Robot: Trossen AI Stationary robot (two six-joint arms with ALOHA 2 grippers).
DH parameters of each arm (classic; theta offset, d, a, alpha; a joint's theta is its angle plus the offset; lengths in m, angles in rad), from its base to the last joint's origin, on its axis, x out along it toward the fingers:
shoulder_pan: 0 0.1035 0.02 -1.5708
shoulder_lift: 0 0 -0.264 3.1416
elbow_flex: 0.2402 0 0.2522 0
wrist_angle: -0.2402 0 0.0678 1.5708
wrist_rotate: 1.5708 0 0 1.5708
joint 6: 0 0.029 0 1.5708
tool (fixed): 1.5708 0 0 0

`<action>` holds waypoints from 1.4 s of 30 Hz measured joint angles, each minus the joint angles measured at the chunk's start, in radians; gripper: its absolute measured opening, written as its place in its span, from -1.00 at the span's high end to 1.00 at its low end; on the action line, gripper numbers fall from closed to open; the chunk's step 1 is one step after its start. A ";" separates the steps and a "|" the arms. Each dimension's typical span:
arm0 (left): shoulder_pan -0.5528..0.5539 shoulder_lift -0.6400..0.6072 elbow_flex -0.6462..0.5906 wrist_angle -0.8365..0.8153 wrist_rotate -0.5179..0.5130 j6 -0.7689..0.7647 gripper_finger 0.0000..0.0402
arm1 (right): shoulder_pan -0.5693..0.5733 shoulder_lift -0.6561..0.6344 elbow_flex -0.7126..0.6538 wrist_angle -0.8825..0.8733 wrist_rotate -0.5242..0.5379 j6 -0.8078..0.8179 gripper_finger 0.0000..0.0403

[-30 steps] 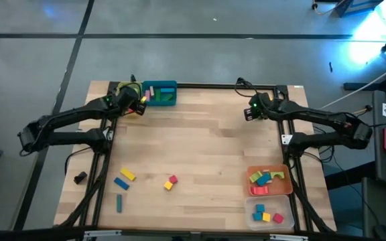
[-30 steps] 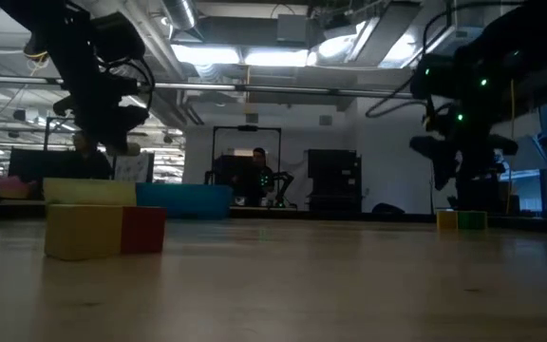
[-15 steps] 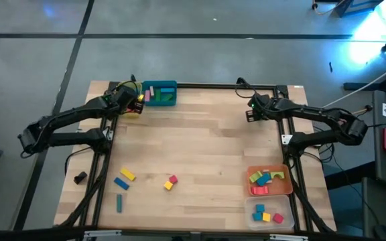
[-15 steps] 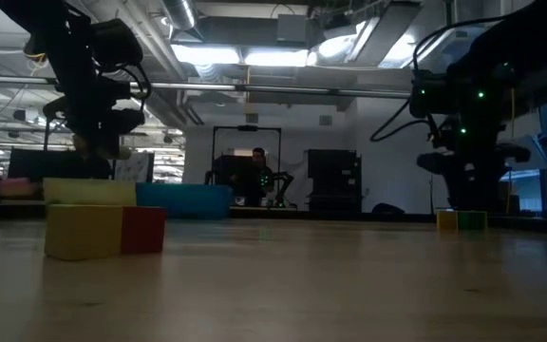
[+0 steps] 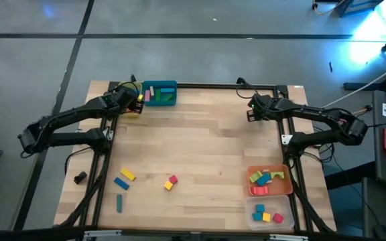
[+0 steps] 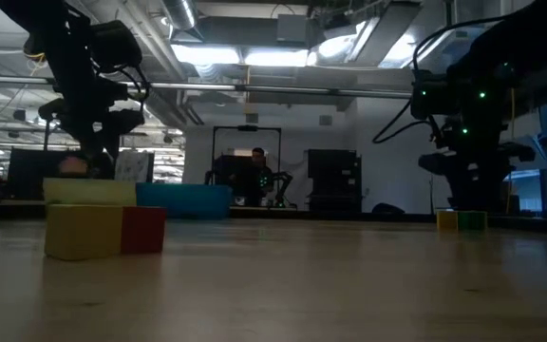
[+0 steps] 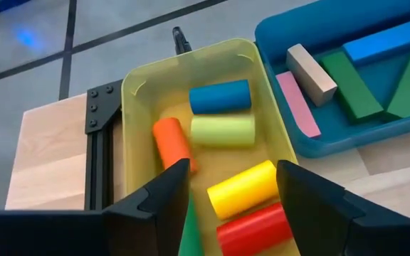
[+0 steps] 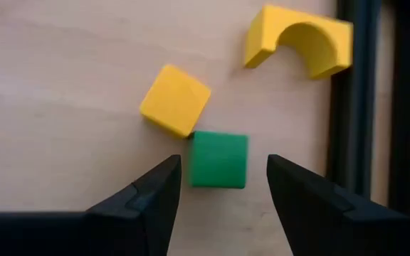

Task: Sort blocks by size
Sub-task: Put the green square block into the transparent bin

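Observation:
My left gripper (image 7: 230,206) hangs open above the yellow tray (image 7: 135,92) at the table's far left corner and touches nothing. In the tray lie blue (image 7: 220,96), light green (image 7: 223,131), orange (image 7: 173,142), yellow (image 7: 243,188) and red (image 7: 253,231) cylinder blocks. My right gripper (image 8: 223,185) is open near the far right corner. Its fingers stand on either side of a green cube (image 8: 219,160) without touching it. The green cube rests on the table, touching a yellow cube (image 8: 175,99); a yellow arch (image 8: 299,39) lies beyond.
The teal tray (image 5: 159,94) of bar blocks stands beside the yellow one. Loose on the near table are a yellow bar (image 5: 126,175), a blue bar (image 5: 121,183), a teal bar (image 5: 119,202) and red and yellow cubes (image 5: 171,182). Orange (image 5: 269,181) and clear (image 5: 268,213) trays stand near right.
My left gripper has let go of a small block over the yellow tray; the block has dropped from its fingertips down into the tray. My right gripper has tipped further downward over the green and yellow cubes.

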 joint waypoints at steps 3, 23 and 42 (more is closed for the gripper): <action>0.000 0.000 0.000 0.000 0.000 -0.024 0.03 | 0.000 0.000 0.000 0.001 0.002 0.001 -0.04; -0.001 0.000 0.000 0.000 0.000 -0.045 0.03 | 0.000 0.069 0.000 -0.009 -0.007 0.001 -0.04; -0.001 0.000 0.000 -0.001 0.000 -0.046 0.03 | -0.099 0.183 -0.001 0.089 -0.073 -0.131 0.22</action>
